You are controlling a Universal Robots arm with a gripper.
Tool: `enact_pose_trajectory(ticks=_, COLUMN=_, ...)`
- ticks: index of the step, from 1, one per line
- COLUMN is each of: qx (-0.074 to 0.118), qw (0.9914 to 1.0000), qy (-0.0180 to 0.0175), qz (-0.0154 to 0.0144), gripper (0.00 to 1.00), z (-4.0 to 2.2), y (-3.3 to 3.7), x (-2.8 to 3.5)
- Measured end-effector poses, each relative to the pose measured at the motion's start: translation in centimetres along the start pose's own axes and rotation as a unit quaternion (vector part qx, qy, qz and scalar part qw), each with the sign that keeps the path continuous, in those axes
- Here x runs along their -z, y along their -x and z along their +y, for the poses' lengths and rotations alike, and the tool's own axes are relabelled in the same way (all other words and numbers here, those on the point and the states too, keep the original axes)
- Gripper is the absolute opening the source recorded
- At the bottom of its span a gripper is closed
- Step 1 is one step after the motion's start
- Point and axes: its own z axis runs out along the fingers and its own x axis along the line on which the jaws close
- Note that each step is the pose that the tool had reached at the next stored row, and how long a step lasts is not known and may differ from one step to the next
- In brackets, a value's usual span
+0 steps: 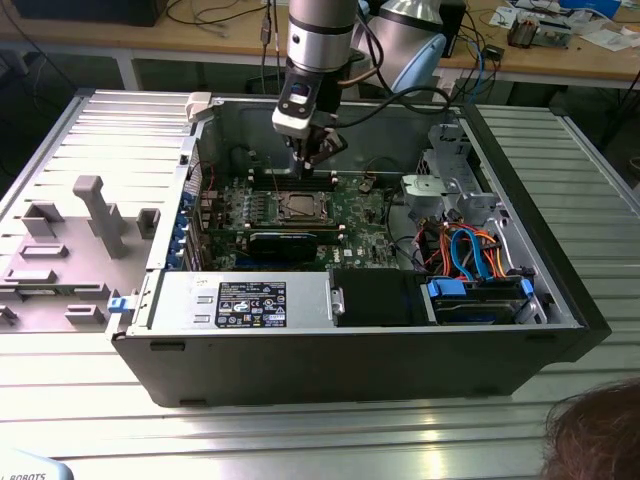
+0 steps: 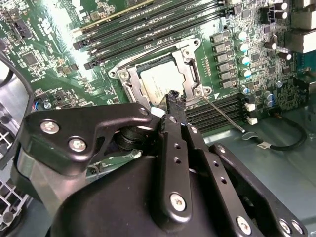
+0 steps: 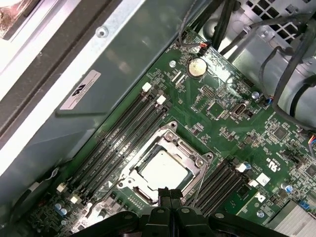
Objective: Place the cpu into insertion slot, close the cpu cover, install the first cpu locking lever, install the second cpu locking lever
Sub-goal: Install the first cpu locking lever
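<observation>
While the fingers (image 3: 169, 193) hover pressed together, empty, one cpu (image 3: 163, 171) under one cpu cover (image 3: 195, 159).

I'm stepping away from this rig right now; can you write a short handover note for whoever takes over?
Gripper: fingers together, nothing held, tips just above the socket edge.
Cpu: seated in the insertion slot on the green motherboard.
Cpu cover: down flat around the chip.
Locking lever: one thin rod sticks out from the socket corner, seemingly not latched; the other I can't make out.
Left: lever locking.
</observation>
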Motion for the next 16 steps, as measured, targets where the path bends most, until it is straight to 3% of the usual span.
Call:
enact_pose_trajectory(ticks=9, qx=0.039, qw=0.99923, qy=-0.0004, qz=-0.0022, gripper=0.11, z=0.00, y=0.00, x=0.00)
enact_pose_trajectory(ticks=16, qx=0.068, qw=0.99768, qy=-0.0007, qz=-0.0038, gripper=0.11, z=0.00, y=0.00, x=0.00)
